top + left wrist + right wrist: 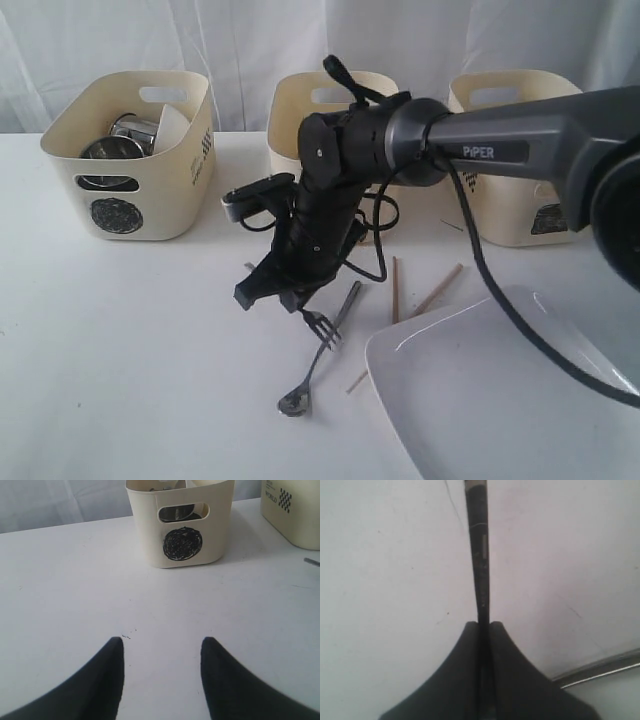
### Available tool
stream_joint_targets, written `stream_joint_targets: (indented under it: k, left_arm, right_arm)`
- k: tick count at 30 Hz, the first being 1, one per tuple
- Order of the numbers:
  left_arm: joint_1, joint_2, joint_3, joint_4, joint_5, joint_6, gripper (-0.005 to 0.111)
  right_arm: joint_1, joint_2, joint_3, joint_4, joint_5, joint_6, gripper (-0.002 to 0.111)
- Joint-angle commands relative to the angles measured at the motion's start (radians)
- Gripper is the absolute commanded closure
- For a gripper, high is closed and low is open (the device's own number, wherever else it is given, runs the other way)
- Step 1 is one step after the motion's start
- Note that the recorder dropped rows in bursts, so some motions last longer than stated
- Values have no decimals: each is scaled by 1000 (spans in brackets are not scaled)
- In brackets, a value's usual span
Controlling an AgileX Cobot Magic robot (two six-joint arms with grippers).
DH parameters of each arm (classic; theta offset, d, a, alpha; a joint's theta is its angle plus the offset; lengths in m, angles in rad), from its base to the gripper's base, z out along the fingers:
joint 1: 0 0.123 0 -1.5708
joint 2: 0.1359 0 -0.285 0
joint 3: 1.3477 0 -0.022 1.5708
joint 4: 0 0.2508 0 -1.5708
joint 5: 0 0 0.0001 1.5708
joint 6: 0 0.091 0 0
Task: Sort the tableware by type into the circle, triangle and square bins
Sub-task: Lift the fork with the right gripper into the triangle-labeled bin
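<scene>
My right gripper (298, 300) reaches across the middle and points down at the table, shut on the steel fork (322, 326). In the right wrist view the jaws (483, 625) pinch the fork (479, 555), seen edge-on as a thin dark strip. A steel spoon (297, 400) lies beside it. Wooden chopsticks (395, 290) lie scattered near the large white plate (480, 400). The circle bin (130, 190) holds steel cups and a white bowl. My left gripper (162, 645) stands open over bare table, facing the circle bin (182, 542).
Two more cream bins stand at the back, the middle one (300, 105) with its mark hidden behind my arm. The right one (510, 190) shows a dark scribble. The right arm's cable (500, 300) hangs over the plate. A steel handle (600, 672) lies near the right fingers.
</scene>
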Motion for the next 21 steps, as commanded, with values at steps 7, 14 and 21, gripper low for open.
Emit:
stream_joint_targets:
  k: [7,14,21]
  left_arm:
    - [2,-5,3,-8,-5,-6,54]
    - [2,-5,3,-8,-5,-6,54]
    - [2,-5,3,-8,-5,-6,54]
  right_arm:
    - [-1,-124,2,6,-6,-12,108]
    - [18,-210,2,6,-91,-26,108]
    - [28,-298,2,6,-243,-39,108]
